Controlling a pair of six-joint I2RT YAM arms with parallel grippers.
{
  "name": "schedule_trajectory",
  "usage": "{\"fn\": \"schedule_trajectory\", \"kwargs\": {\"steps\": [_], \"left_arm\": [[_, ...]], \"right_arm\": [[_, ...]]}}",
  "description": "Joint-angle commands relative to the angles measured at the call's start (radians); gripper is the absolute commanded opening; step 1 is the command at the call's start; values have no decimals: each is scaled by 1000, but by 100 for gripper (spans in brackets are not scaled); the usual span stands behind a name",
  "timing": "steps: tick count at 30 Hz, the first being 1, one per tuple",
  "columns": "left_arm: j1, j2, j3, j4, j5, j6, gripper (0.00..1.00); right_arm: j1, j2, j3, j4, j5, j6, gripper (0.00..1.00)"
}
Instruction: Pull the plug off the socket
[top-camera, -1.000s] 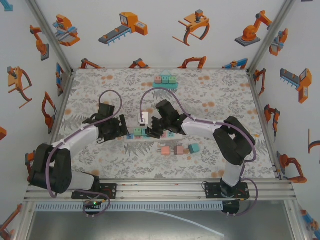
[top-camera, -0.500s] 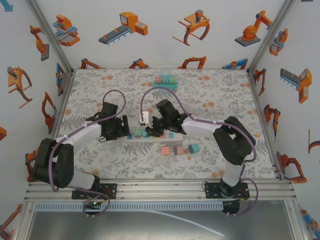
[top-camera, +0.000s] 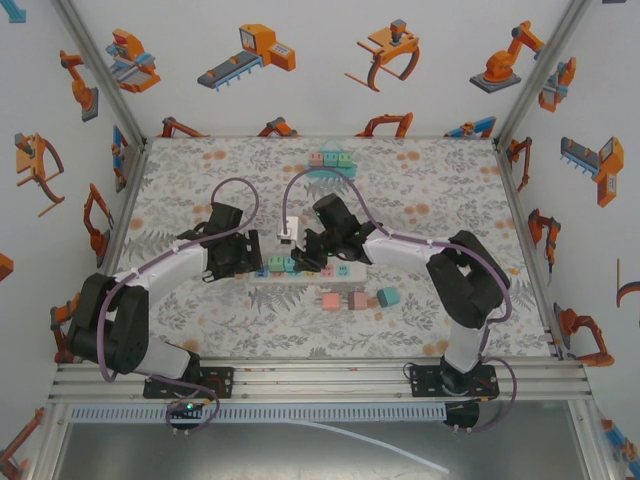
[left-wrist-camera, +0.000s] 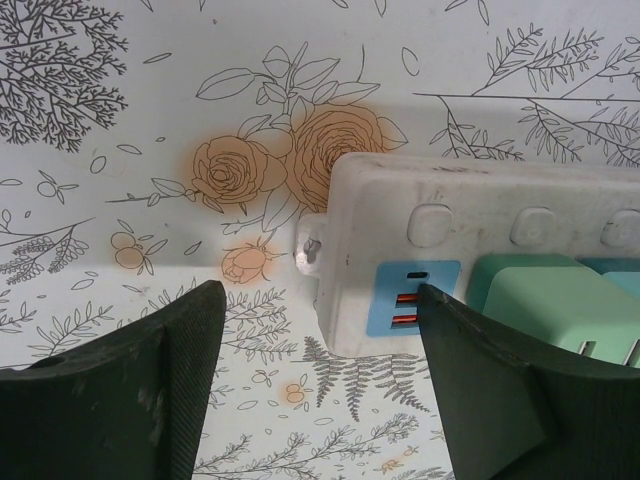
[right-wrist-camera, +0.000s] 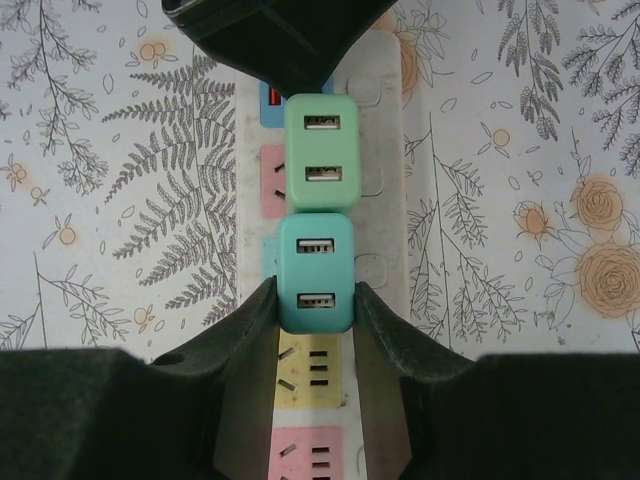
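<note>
My right end effector (right-wrist-camera: 318, 300) has just squeezed tight on the teal plug (right-wrist-camera: 316, 270). The plug is still stuck in the power strip (right-wrist-camera: 385, 250), right beside the green plug (right-wrist-camera: 320, 152). My left end effector (left-wrist-camera: 320, 310) has slid up to the strip's end, fingers apart around it. I think pulling comes next.

Floral table cover (top-camera: 440, 190) ringed by walls (top-camera: 330, 100) bearing orange robot pictures (top-camera: 255, 50).
</note>
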Motion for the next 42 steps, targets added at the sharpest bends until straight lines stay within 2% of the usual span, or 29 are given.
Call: {"fn": "schedule_trajectory", "kwargs": {"steps": [1,7,12,17,20,21,23,25,30,34,39,42], "left_arm": [[-8,45,-16,-71,-84,-5,71],[-9,57,-3,-90,-117,-33,70],[-10,39,4,-88,-117,-45,70],[-10,-4,20,-93,-114,-57,69],[-12,-41,20,-79,-109,-66,68],[-11,-54,23,-77,-107,-67,68],[-11,-81,30,-72,-98,-66,68],[-12,-115,33,-65,-82,-58,68],[-18,-254,31,-44,-46,-14,68],[-20,-389,17,-18,21,80,69],[-24,-582,9,-21,228,315,74],[-27,-670,8,-53,352,467,77]], "right_arm": [[-8,-44,13,168,-93,53,17],[-8,-54,29,66,-61,-14,16],[-8,-82,5,94,-53,12,16],[-8,-141,-42,221,46,203,15],[1,-178,-108,413,127,418,10],[15,-195,-152,536,212,550,11],[47,-222,-228,710,350,711,12],[103,-257,-280,772,547,821,14],[235,-344,-386,766,929,1106,15],[352,-382,-465,744,1150,1195,15],[498,-389,-530,706,1393,1326,15],[553,-373,-540,688,1462,1396,15]]}}
